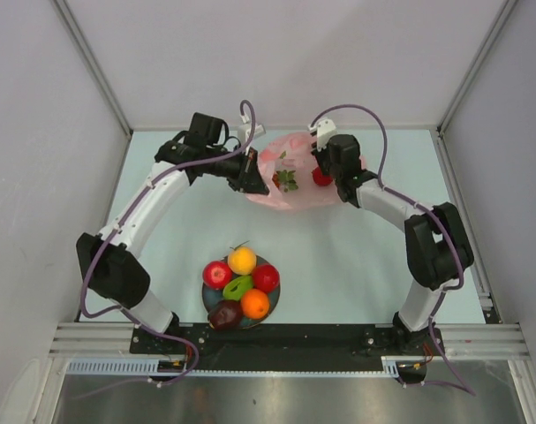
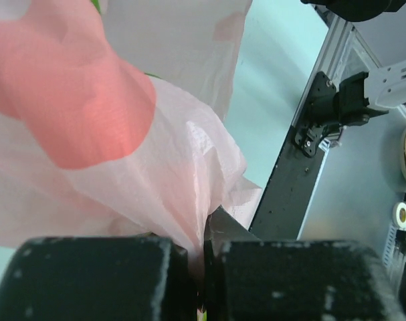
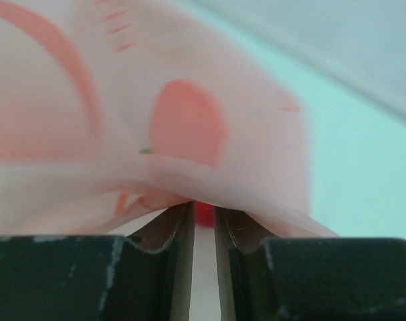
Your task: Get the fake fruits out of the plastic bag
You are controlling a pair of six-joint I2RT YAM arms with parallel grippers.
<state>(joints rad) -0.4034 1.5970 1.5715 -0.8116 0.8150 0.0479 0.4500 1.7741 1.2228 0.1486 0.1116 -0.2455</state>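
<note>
Your left gripper (image 2: 204,249) was clamped tight on the pink plastic bag (image 2: 182,174); your right gripper (image 3: 203,217) stood slightly parted against its film.

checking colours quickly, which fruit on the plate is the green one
The green fruit in the middle of the dark plate; those around it are red, yellow-orange, orange or maroon.

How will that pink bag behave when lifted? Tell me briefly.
Likely floppy: the pink bag creases and bunches where the left end effector pinches it. Probably light for its size, since it looks thin and translucent. It may sag rather than hold its shape.
</note>
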